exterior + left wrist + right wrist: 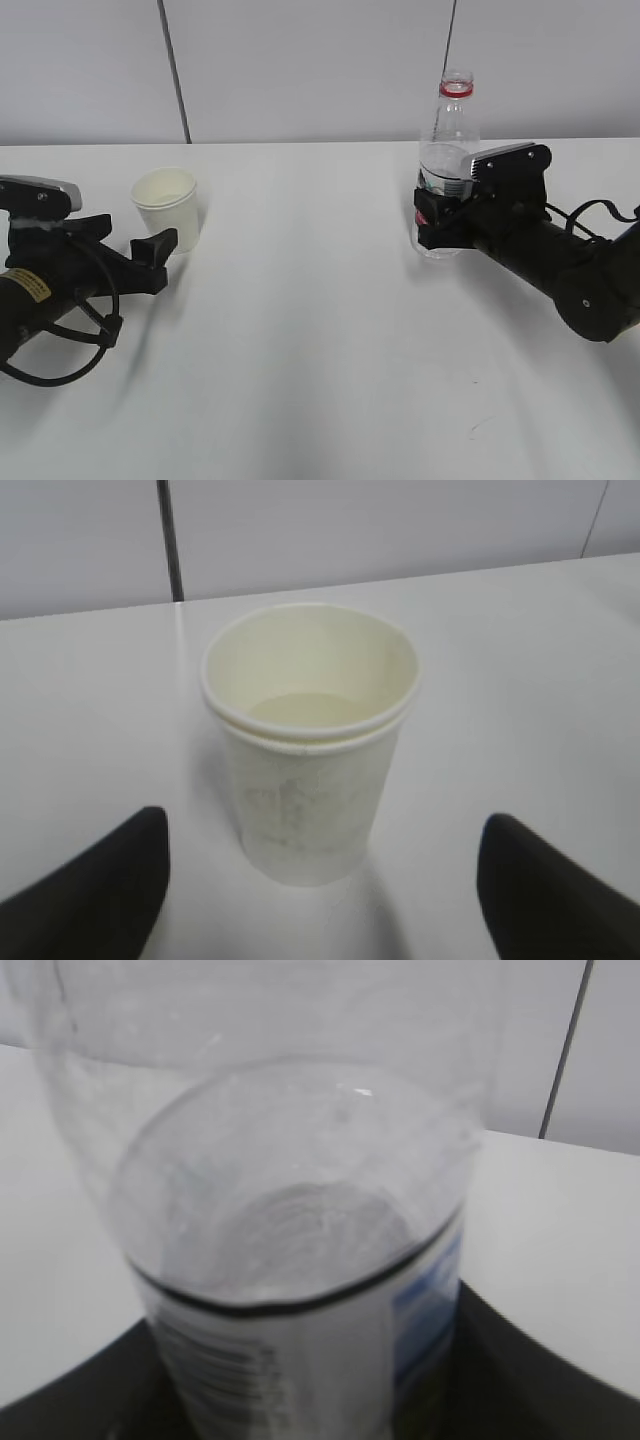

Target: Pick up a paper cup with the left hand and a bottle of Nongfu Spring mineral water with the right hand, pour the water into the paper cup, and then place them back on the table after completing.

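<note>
A white paper cup (167, 205) stands upright on the white table (300, 340) at the left. My left gripper (140, 255) is open just in front of it and does not touch it. In the left wrist view the cup (310, 780) stands between and beyond the two black fingertips (110, 880). A pale flat surface shows inside it; I cannot tell if that is water. A clear uncapped bottle (447, 140) with a red neck ring stands on the table at the right. My right gripper (437, 222) is shut on its lower labelled part (300, 1340). I cannot make out its water level.
A plain grey wall with two dark vertical seams (174, 70) runs behind the table's far edge. Black cables (70, 350) loop beside the left arm. A small dark scuff (478, 428) marks the tabletop at the front right.
</note>
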